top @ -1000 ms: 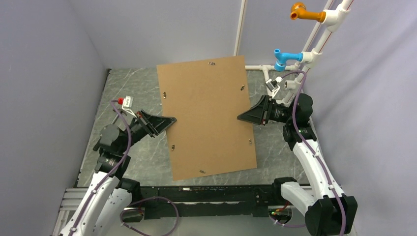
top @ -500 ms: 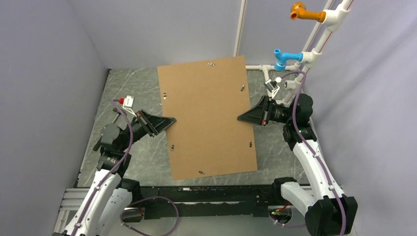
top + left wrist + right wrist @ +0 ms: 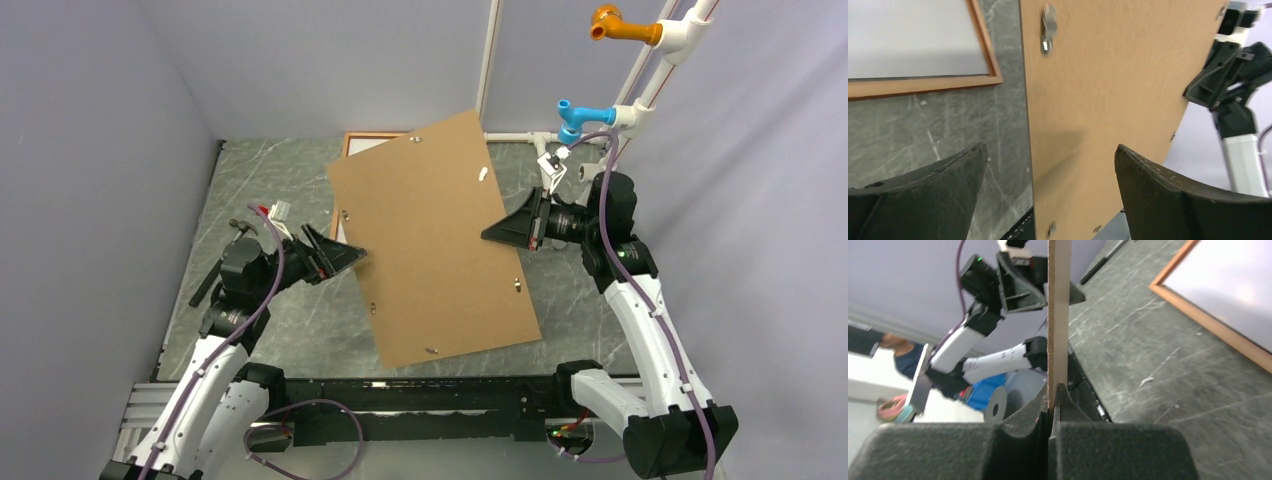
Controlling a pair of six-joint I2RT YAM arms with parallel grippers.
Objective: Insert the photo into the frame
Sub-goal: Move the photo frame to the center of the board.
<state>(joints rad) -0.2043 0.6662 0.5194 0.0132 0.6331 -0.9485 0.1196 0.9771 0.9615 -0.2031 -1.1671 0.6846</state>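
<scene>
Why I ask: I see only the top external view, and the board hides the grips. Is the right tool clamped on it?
Observer: Yes; the right wrist view shows the right tool shut on the backing board's edge.
Operator: And the other one?
Observer: The left wrist view shows the left tool open wide, the board's edge between its fingers, untouched.
Operator: What's in the frame?
Observer: The frame lies flat, a pale sheet inside; I cannot tell what it is.
</scene>
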